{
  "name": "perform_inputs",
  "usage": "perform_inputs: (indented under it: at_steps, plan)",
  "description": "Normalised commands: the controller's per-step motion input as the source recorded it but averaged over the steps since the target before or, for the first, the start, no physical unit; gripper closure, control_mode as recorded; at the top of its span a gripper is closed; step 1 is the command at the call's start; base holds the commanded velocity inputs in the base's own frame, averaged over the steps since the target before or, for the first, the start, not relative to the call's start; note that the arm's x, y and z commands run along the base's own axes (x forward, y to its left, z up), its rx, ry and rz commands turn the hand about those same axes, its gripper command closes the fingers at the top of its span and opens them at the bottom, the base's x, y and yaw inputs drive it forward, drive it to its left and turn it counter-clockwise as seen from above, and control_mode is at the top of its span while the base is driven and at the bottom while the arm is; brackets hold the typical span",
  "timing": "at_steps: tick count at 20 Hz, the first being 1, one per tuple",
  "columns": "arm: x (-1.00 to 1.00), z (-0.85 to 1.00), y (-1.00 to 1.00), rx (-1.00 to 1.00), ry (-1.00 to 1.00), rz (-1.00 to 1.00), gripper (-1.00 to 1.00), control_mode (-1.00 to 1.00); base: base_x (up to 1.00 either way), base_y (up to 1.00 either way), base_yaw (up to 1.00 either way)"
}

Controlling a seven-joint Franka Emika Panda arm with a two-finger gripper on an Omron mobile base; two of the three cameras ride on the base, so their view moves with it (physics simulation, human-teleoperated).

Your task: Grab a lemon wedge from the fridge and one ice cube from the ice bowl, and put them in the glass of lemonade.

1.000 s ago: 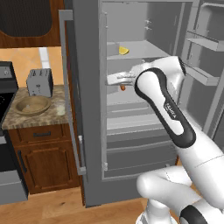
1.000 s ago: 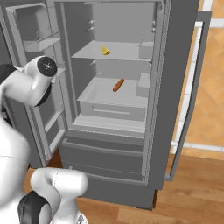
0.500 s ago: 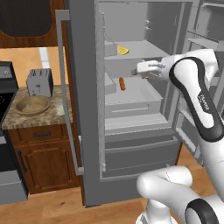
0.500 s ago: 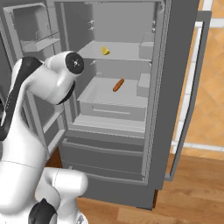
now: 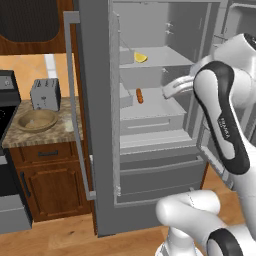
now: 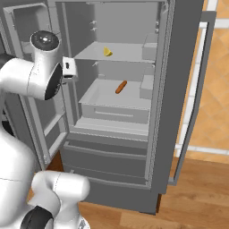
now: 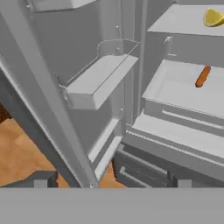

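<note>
arm swung away from fridge [image 5: 100, 150] shelves (lemon wedge [image 5: 140, 57] untouched)

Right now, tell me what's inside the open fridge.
Inside the fridge: the lemon wedge on the upper shelf, an orange-brown elongated item on the shelf below. The bottom drawers' contents are hidden.

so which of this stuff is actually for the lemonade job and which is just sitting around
For the job:
- lemon wedge on the upper shelf of the fridge, doors open
- ice bowl on the counter

Just lying about:
- orange-brown elongated item on the lower fridge shelf
- toaster behind the bowl
- stove at the far left
</note>
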Motion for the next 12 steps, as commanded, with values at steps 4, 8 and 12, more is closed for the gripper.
perform_inputs:
  at_steps: [4,8,12]
  plan:
    - [-0.88,-0.35,-0.34,-0.21,0.06,-0.38,-1.00,-1.00,0.00,0.00,0.00]
    - [-1.00,-0.22,-0.27,-0.05,-0.13,-0.30,-1.00,-1.00,0.00,0.00,0.00]
    - [-0.76,0.29,-0.04,-0.02,-0.09,-0.20,-1.00,-1.00,0.00,0.00,0.00]
